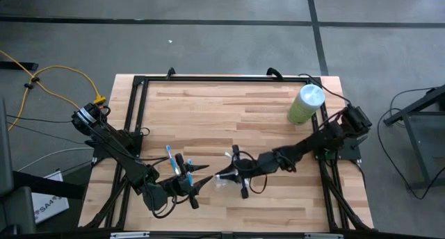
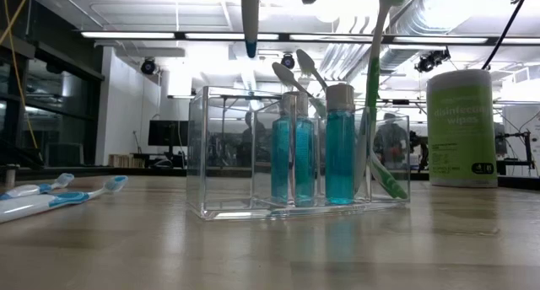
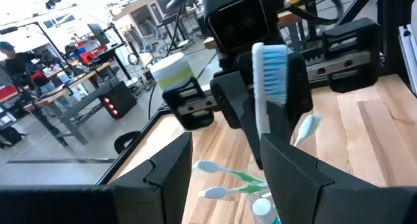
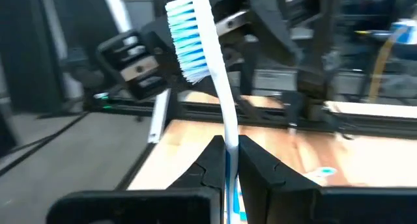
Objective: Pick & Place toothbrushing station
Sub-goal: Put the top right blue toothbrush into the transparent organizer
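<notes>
In the low view, the clear toothbrushing station point(image 2: 295, 155) sits centre frame, already holding teal bottles point(image 2: 340, 147) and a green toothbrush point(image 2: 380, 121). Two toothbrushes point(image 2: 59, 193) lie at lower left, so loading is partway done, I judge. Above, the right gripper point(image 4: 228, 160) is clamped on a blue-bristled toothbrush point(image 4: 195, 42), handle down; next it needs lowering into a compartment. The left gripper point(image 3: 221, 178) hangs spread and empty just beside.

Even overhead lighting from ceiling strip lights point(image 2: 253, 35); glare on the clear tray point(image 2: 253, 155). Wrist views show blurred backgrounds, near fingers soft; table point(image 1: 229, 107) shadows faint.
</notes>
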Controlling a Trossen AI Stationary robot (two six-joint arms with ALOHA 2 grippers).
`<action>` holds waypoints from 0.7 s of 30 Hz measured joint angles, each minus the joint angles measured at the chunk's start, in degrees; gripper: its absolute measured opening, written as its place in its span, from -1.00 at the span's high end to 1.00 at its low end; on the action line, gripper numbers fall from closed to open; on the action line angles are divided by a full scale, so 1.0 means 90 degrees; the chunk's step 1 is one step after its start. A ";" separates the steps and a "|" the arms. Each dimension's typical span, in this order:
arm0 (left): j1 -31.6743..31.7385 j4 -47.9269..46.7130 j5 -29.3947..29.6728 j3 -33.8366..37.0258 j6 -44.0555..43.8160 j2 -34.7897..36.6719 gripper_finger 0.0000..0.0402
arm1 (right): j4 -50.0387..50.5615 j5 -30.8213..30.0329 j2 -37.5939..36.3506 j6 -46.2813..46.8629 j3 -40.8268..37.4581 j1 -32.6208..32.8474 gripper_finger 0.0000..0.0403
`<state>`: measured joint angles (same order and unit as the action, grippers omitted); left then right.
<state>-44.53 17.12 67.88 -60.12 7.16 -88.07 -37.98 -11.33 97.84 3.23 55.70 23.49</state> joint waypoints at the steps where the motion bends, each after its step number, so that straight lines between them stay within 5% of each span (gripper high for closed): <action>1: 0.0000 0.0000 0.0000 0.0000 -0.0002 0.0000 0.13 | 0.0000 -0.0232 0.0000 0.0019 0.0000 0.0063 0.93; 11: 0.0000 -0.0002 -0.0003 0.0000 -0.0050 0.0000 0.13 | -0.0408 -0.1027 0.0253 0.0070 0.0024 0.0667 0.93; 21: -0.0005 -0.0002 -0.0012 0.0000 -0.0134 0.0000 0.13 | 0.0419 -0.1937 0.1497 -0.0487 0.1555 0.0867 0.93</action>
<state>-44.57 17.10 67.77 -60.12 5.96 -88.07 -34.20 -28.77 111.32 -1.15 69.70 31.29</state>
